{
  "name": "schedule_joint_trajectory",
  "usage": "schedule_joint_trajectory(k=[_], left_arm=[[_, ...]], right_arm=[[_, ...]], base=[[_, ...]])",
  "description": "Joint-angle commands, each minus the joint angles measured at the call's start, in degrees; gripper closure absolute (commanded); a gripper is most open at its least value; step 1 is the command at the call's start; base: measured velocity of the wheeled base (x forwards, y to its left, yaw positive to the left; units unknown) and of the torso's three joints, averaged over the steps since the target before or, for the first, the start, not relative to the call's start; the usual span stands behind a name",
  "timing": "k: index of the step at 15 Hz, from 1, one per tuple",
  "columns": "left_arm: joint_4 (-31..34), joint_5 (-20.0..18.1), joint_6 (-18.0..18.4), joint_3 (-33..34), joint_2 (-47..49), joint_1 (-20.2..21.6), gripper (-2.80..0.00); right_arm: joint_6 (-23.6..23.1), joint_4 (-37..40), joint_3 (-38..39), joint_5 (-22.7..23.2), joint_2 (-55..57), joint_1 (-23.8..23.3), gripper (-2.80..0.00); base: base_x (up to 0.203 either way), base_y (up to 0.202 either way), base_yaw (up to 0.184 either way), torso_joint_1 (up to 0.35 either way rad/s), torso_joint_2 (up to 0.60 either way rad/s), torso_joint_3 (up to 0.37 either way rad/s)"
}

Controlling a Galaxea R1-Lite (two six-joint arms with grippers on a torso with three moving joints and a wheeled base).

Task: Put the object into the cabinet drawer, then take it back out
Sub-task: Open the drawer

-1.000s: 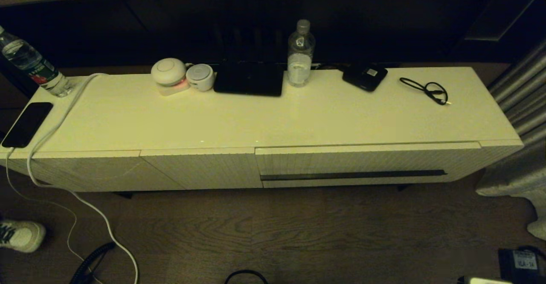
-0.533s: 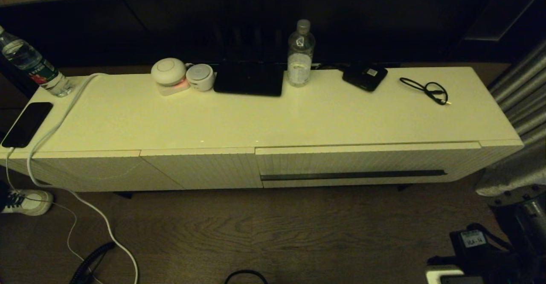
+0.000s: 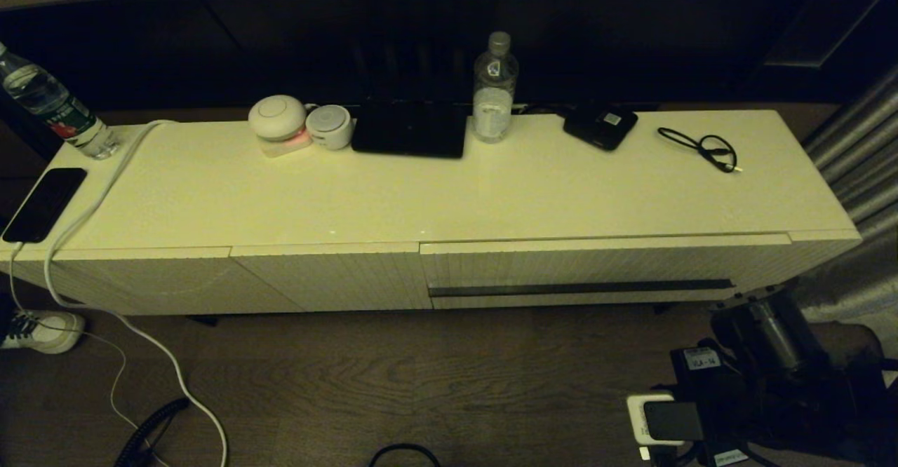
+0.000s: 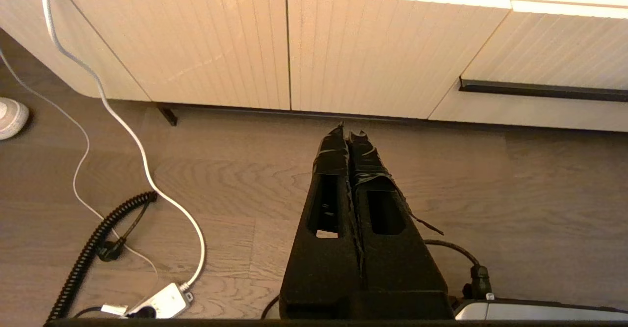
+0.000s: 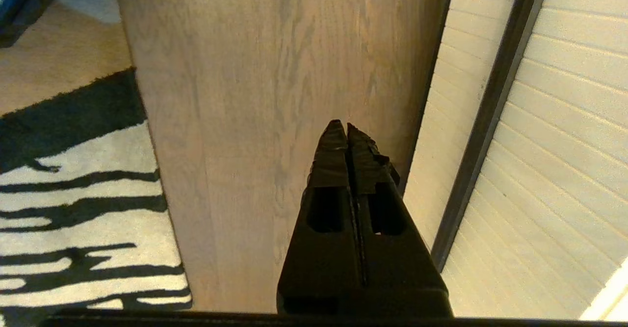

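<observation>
The black rectangular object (image 3: 409, 132) lies at the back of the cabinet top, just left of a clear water bottle (image 3: 494, 92). The cabinet drawer (image 3: 603, 264) is closed, its dark handle strip (image 3: 581, 288) running along the ribbed front. My right arm (image 3: 765, 341) is low at the drawer's right end. In the right wrist view the right gripper (image 5: 348, 125) is shut and empty over the floor, with the handle strip (image 5: 490, 116) beside it. The left gripper (image 4: 347, 131) is shut and empty above the floor, in front of the plain ribbed panels (image 4: 274, 52).
On the top stand two round white devices (image 3: 295, 125), a small flat black device (image 3: 600, 127), a thin black cable (image 3: 705, 148), a phone (image 3: 43, 204) and a second bottle (image 3: 52, 106). White cable (image 3: 105, 299) hangs down to the floor. A curtain (image 3: 856, 165) is at right, and a shoe (image 3: 38, 332) at left.
My right arm has come down into the head view from the lower right corner, toward the drawer's right end. The shoe at left has shifted toward the cabinet. The drawer stays closed.
</observation>
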Motion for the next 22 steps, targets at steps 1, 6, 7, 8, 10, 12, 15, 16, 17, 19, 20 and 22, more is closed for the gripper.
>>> schedule_joint_trajectory(k=[1,6,7,8,10,12,15,16,17,19,20,22], left_arm=[[0.0,0.0,-0.1,0.0,-0.1,0.0,0.00],[0.0,0.0,-0.1,0.0,-0.1,0.0,0.00],[0.0,0.0,-0.1,0.0,-0.1,0.0,0.00],[0.0,0.0,-0.1,0.0,-0.1,0.0,0.00],[0.0,0.0,-0.1,0.0,-0.1,0.0,0.00],[0.0,0.0,-0.1,0.0,-0.1,0.0,0.00],[0.0,0.0,-0.1,0.0,-0.1,0.0,0.00],[0.0,0.0,-0.1,0.0,-0.1,0.0,0.00],[0.0,0.0,-0.1,0.0,-0.1,0.0,0.00],[0.0,0.0,-0.1,0.1,-0.1,0.0,0.00],[0.0,0.0,-0.1,0.0,-0.1,0.0,0.00],[0.0,0.0,-0.1,0.0,-0.1,0.0,0.00]], right_arm=[[-0.4,-2.7,2.3,-0.2,2.8,0.0,0.00],[-0.3,-16.7,6.4,-2.1,7.7,-0.8,0.00],[-0.2,-19.3,7.0,-2.6,7.8,-0.8,0.00],[0.1,-21.1,7.4,-3.2,7.9,-0.8,0.00],[0.2,-29.1,9.5,-4.2,8.3,-0.8,0.00],[1.5,-32.4,10.7,-4.5,9.2,-0.8,0.00],[3.4,-33.5,10.8,-4.6,10.5,-0.9,0.00],[3.5,-34.7,11.1,-4.6,11.5,-1.5,0.00],[3.5,-35.4,11.7,-4.6,12.2,-1.8,0.00],[3.5,-35.8,12.5,-4.5,13.0,-1.9,0.00],[3.5,-35.9,13.0,-4.2,13.3,-2.1,0.00],[3.3,-35.9,13.6,-3.2,14.1,-3.0,0.00]], base=[[0.000,0.000,0.000,0.000,0.00,0.000],[0.000,0.000,0.000,0.000,0.00,0.000],[0.000,0.000,0.000,0.000,0.00,0.000],[0.000,0.000,0.000,0.000,0.00,0.000],[0.000,0.000,0.000,0.000,0.00,0.000],[0.000,0.000,0.000,0.000,0.00,0.000],[0.000,0.000,0.000,0.000,0.00,0.000],[0.000,0.000,0.000,0.000,0.00,0.000],[0.000,0.000,0.000,0.000,0.00,0.000],[0.000,0.000,0.000,0.000,0.00,0.000],[0.000,0.000,0.000,0.000,0.00,0.000],[0.000,0.000,0.000,0.000,0.00,0.000]])
